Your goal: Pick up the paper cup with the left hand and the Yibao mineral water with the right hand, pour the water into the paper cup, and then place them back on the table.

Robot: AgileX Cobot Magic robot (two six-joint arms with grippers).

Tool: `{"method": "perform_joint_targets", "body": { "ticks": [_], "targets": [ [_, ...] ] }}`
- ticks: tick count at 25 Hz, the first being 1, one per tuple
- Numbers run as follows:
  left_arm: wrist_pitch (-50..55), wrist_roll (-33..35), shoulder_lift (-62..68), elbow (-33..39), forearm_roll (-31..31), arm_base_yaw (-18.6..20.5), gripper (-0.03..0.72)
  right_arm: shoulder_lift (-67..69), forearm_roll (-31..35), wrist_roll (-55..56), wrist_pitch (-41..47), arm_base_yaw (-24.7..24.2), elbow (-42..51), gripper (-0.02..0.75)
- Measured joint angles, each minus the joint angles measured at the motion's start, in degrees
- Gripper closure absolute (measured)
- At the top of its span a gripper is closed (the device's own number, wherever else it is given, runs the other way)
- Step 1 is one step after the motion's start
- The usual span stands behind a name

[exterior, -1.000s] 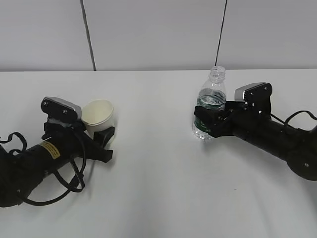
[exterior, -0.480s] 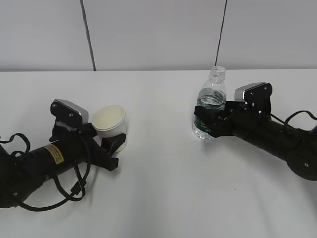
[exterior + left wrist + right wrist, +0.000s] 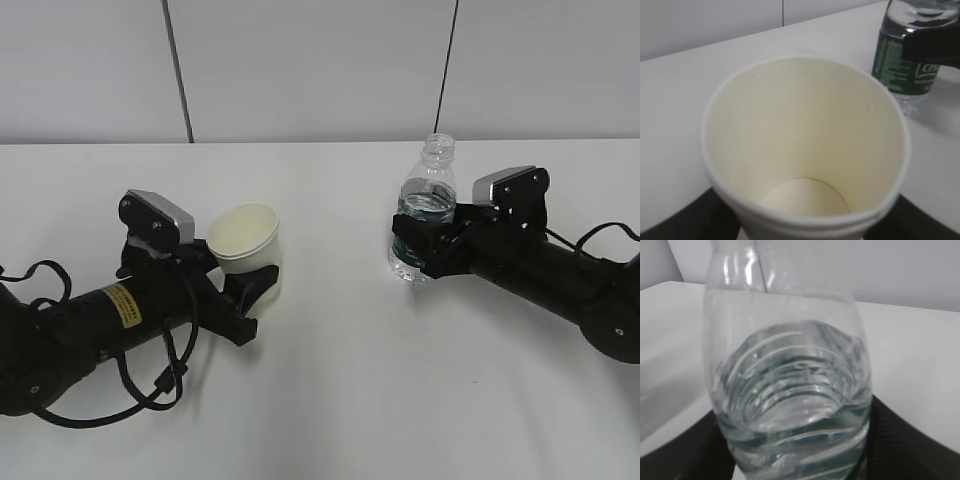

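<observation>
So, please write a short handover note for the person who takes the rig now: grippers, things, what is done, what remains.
Left gripper: shut on the small white paper cup, which is empty and held upright.
Right gripper: shut on the clear plastic water bottle with dark green label, uncapped, upright, partly full, bottom at the white table.
Done: both grasps.
Left: bring cup and bottle together, pour, then set both down.

Bare table [image 3: 330, 340] between paper cup [image 3: 245, 240] and Yibao mineral water [image 3: 425, 215]; passage free.

You saw a plain white table [image 3: 340, 400]; the Yibao mineral water [image 3: 424, 215] stood upright on it.
</observation>
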Motion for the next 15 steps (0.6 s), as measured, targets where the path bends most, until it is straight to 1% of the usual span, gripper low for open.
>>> {"method": "perform_joint_targets", "body": {
  "ticks": [9,15],
  "targets": [
    [0.1,-1.4,-0.1,0.0,0.9,-1.8,0.276,-1.7,-2.7,-0.3,1.9,0.0,0.0,0.253],
    [0.1,-2.4,-0.2,0.0,1.5,-2.2,0.276,-4.2,-3.9,-0.5,2.4,0.0,-0.1,0.253]
  ]
}}
